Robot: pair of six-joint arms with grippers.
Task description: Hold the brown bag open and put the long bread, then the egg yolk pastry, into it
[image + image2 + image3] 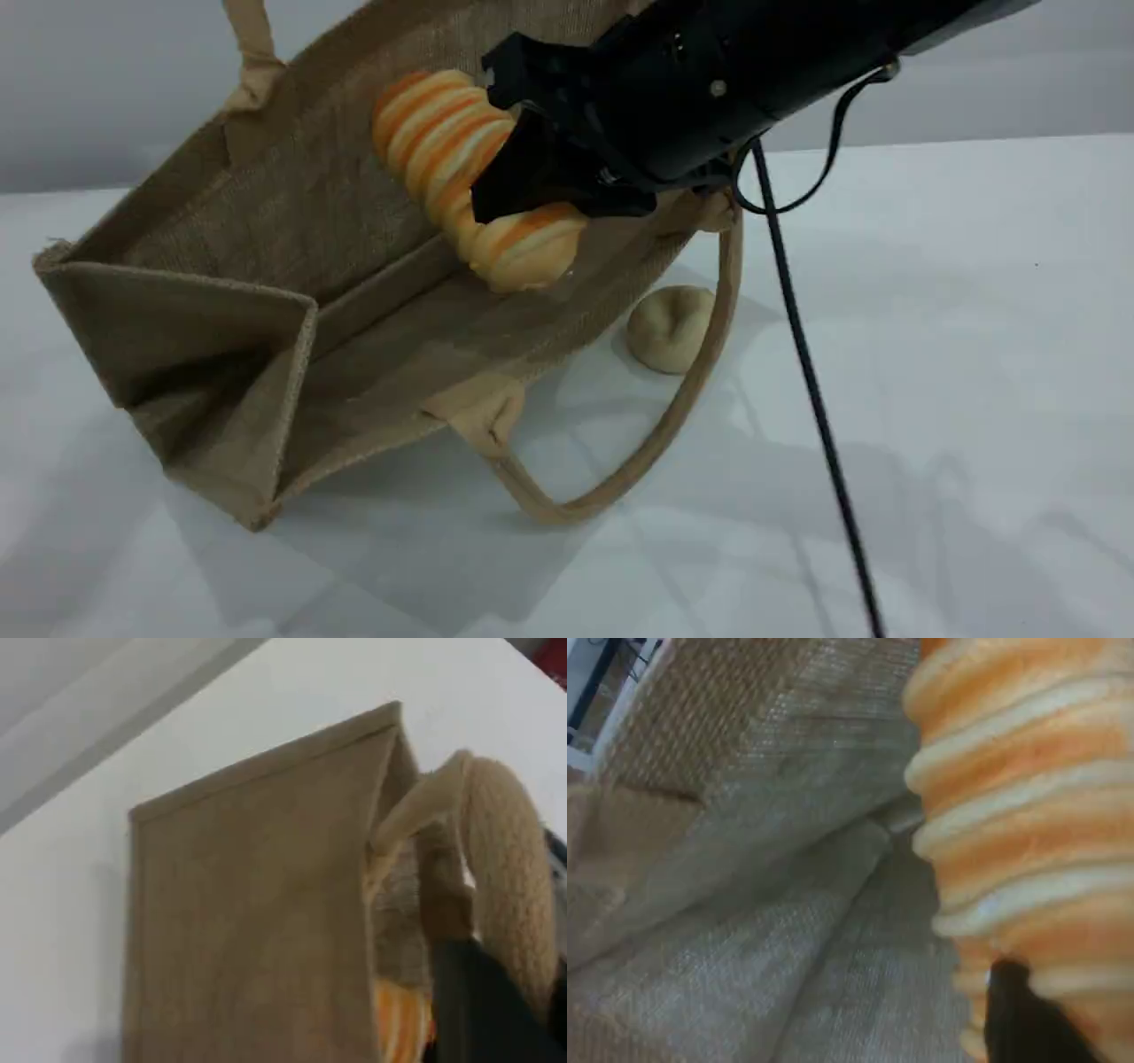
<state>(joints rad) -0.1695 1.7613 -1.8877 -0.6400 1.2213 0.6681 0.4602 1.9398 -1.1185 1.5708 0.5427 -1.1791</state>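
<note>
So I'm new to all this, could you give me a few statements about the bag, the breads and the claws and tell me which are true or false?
1. The right claw grips the long bread inside the brown bag's opening. True.
2. The egg yolk pastry is already inside the bag. False: it sits on the table beside the bag, within the loop of the lower handle.
3. The bag stands upright. False: it lies tipped on its side, its mouth lifted.
4. The left claw is shut at the upper handle. True.
5. The bread is plain white. False: it has orange stripes.
</note>
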